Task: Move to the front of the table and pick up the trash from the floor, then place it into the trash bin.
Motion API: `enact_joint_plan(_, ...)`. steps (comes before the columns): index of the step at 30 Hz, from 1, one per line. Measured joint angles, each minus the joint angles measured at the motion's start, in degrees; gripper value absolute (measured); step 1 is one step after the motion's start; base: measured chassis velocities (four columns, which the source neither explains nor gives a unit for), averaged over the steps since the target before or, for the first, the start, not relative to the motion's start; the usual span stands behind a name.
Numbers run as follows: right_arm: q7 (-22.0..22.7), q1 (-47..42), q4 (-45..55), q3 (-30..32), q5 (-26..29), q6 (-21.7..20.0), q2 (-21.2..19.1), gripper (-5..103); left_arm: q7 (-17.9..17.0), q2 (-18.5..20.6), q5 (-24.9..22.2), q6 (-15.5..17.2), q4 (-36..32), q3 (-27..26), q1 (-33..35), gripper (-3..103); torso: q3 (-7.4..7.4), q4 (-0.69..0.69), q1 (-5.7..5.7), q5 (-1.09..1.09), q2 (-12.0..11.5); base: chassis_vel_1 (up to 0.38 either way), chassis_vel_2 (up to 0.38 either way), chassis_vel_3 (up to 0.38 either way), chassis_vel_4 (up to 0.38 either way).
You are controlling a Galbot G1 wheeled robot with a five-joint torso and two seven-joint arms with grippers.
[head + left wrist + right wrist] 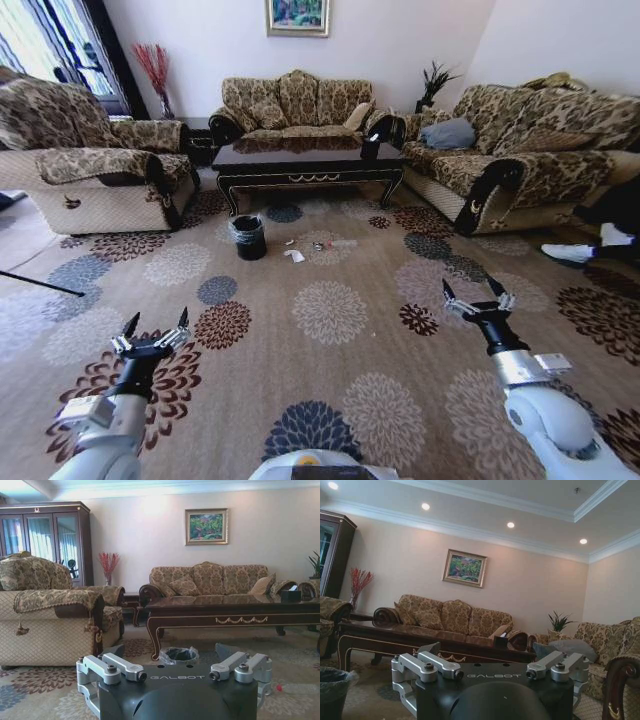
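Trash (318, 245) in the head view lies on the carpet (330, 380) just in front of the table (305, 160), beside the bin (248, 237): paper scraps and a bottle, likely light and crushable, best pinched from above, though individual pieces are hard to make out. Left gripper (154, 331) and right gripper (478, 297) hover well short of the table, both spread and empty. Left wrist view cuts the bin off behind the gripper body by the table; right wrist view catches only the bin's edge.

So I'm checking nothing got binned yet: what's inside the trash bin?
The trash bin shows a clear plastic liner around a dark opening; no litter visible. Its bottom is hidden. Paper scraps and a bottle lie on the carpet.
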Motion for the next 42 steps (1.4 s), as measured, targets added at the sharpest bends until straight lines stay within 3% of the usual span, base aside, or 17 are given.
enact_joint_plan(25,0.03,0.14,-0.18,-0.25,0.04,-0.01,0.18,100,0.18,-0.25,0.91,-0.12,0.54,0.18,-0.13,100,-2.84,0.00,-1.89,0.00,-4.75,0.000,0.000,0.000,0.000)
enact_joint_plan(42,0.06,0.29,-0.46,-0.16,0.10,0.03,0.19,100,0.27,-0.48,1.25,-0.26,0.76,0.36,-0.23,100,-5.59,0.00,-3.12,0.00,-8.72,0.000,0.000,0.000,0.000)
